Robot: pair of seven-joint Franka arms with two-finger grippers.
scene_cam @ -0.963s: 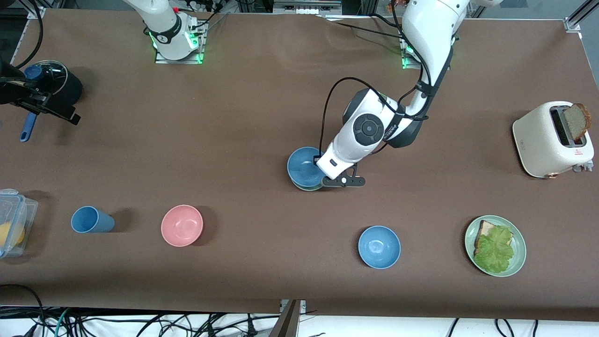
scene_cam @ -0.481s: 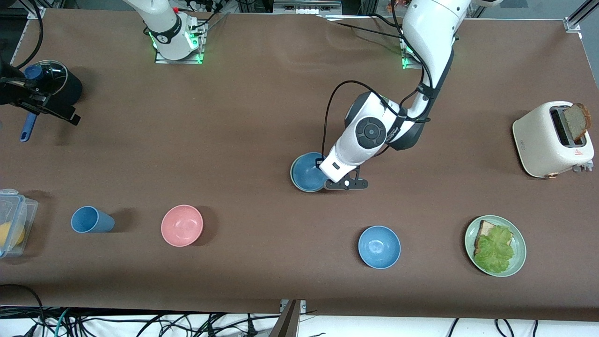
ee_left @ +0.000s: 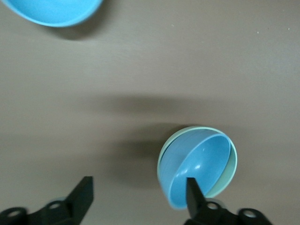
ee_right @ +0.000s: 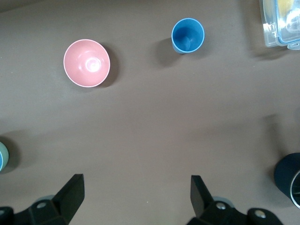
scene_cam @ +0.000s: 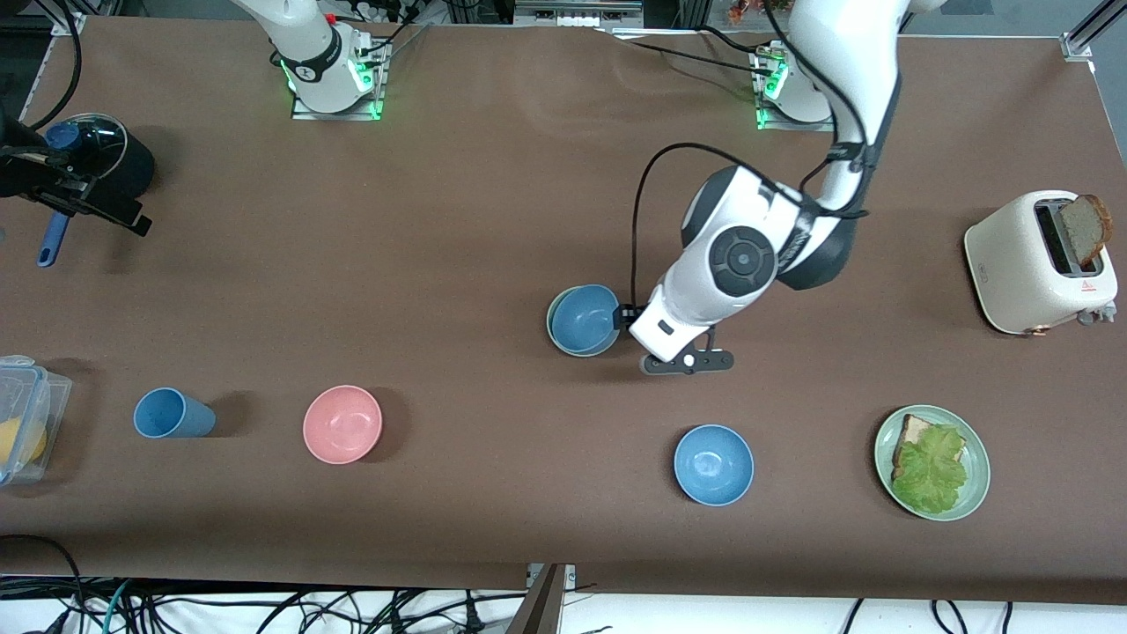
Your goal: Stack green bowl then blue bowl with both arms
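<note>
The dusky blue bowl [scene_cam: 585, 317] sits nested in the pale green bowl [scene_cam: 553, 330] at the table's middle; only a thin green rim shows around it. In the left wrist view the blue bowl [ee_left: 201, 164] lies tilted inside the green bowl [ee_left: 232, 168]. My left gripper [scene_cam: 656, 348] is open and empty beside the stack, toward the left arm's end; in its wrist view [ee_left: 137, 197] one finger [ee_left: 191, 190] overlaps the bowl's edge. My right gripper [scene_cam: 88, 201] waits open and empty [ee_right: 136, 192] at the right arm's end, over bare table.
A brighter blue bowl [scene_cam: 713, 464] lies nearer the front camera than the stack. A pink bowl [scene_cam: 342, 423], blue cup [scene_cam: 172, 414] and plastic box [scene_cam: 22, 418] lie toward the right arm's end. A green plate with lettuce [scene_cam: 968, 497] and a toaster [scene_cam: 1021, 264] are toward the left arm's end. A black pot [scene_cam: 110, 163] is beside my right gripper.
The blue bowl went down into the green bowl. My left gripper let go of it and moved away toward the left arm's end. The right arm has not moved.
</note>
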